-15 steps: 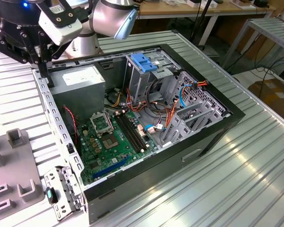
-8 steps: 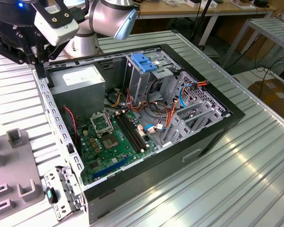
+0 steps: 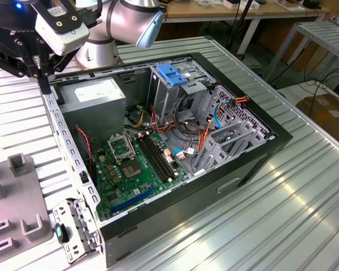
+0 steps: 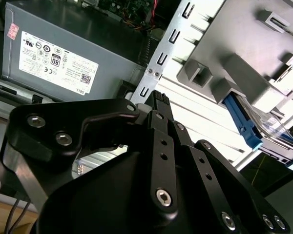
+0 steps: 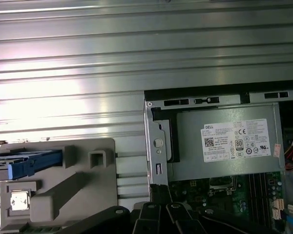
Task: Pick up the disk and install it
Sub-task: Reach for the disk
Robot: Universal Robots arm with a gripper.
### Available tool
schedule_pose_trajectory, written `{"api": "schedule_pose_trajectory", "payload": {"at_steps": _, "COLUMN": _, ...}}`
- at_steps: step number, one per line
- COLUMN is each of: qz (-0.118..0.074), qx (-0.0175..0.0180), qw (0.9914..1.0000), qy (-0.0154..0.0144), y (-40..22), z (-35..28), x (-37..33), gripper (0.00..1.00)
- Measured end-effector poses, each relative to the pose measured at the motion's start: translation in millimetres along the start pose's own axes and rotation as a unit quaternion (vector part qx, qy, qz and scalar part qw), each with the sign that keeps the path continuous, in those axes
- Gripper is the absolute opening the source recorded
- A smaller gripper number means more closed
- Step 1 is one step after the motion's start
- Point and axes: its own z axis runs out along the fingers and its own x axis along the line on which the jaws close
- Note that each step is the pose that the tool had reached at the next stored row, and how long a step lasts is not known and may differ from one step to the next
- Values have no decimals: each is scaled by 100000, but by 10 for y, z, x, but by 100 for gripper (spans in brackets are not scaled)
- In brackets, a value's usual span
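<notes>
The disk (image 5: 31, 162) is a flat silver drive with blue end tabs, standing on edge in a slot of a grey holder (image 5: 73, 192) on the table beside the open computer case (image 3: 260, 152). The second wrist view shows the disk (image 4: 266, 129) with its blue tab in the same holder (image 4: 234, 68). My gripper (image 3: 44, 70) hangs above the case's corner near the grey power supply box (image 3: 96, 96), apart from the disk. Its black fingers (image 4: 158, 100) are shut with nothing between them.
Inside the case stand a metal drive cage with a blue plastic top (image 3: 172, 73), a green motherboard (image 3: 133, 169) and loose cables (image 3: 203, 132). A small metal bracket (image 3: 73, 231) lies by the case's near corner. Ribbed metal table (image 3: 282, 214) spreads around.
</notes>
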Motion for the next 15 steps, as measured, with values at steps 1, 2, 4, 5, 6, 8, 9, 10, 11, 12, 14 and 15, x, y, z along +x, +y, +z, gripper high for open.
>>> {"api": "schedule_pose_trajectory", "payload": {"at_steps": 1, "qz": -2, "qx": -2, "qw": 100000, "qy": -1, "y": -1, "z": 0, "x": 9, "gripper": 11}}
{"api": "schedule_pose_trajectory", "payload": {"at_steps": 2, "qz": -2, "qx": 3, "qw": 100000, "qy": 2, "y": -1, "z": -1, "x": 25, "gripper": 11}}
{"api": "schedule_pose_trajectory", "payload": {"at_steps": 4, "qz": -3, "qx": 1, "qw": 100000, "qy": 3, "y": 0, "z": -1, "x": 47, "gripper": 11}}
{"api": "schedule_pose_trajectory", "payload": {"at_steps": 5, "qz": 0, "qx": 2, "qw": 100000, "qy": -1, "y": 0, "z": -2, "x": 68, "gripper": 11}}
{"api": "schedule_pose_trajectory", "payload": {"at_steps": 6, "qz": 2, "qx": -3, "qw": 100000, "qy": -3, "y": -1, "z": -2, "x": 80, "gripper": 11}}
{"api": "schedule_pose_trajectory", "payload": {"at_steps": 8, "qz": 2, "qx": -2, "qw": 100000, "qy": -1, "y": 1, "z": -2, "x": 107, "gripper": 11}}
{"api": "schedule_pose_trajectory", "payload": {"at_steps": 9, "qz": 0, "qx": -2, "qw": 100000, "qy": 1, "y": 2, "z": -3, "x": 116, "gripper": 11}}
{"api": "schedule_pose_trajectory", "payload": {"at_steps": 10, "qz": 2, "qx": 0, "qw": 100000, "qy": 0, "y": 2, "z": -3, "x": 124, "gripper": 11}}
{"api": "schedule_pose_trajectory", "payload": {"at_steps": 11, "qz": 1, "qx": 0, "qw": 100000, "qy": 1, "y": 3, "z": -3, "x": 133, "gripper": 11}}
{"api": "schedule_pose_trajectory", "payload": {"at_steps": 12, "qz": 0, "qx": -2, "qw": 100000, "qy": -2, "y": 3, "z": -3, "x": 145, "gripper": 11}}
{"api": "schedule_pose_trajectory", "payload": {"at_steps": 14, "qz": -2, "qx": -1, "qw": 100000, "qy": 0, "y": 3, "z": -4, "x": 167, "gripper": 11}}
{"api": "schedule_pose_trajectory", "payload": {"at_steps": 15, "qz": -2, "qx": -1, "qw": 100000, "qy": -2, "y": 2, "z": -4, "x": 179, "gripper": 11}}
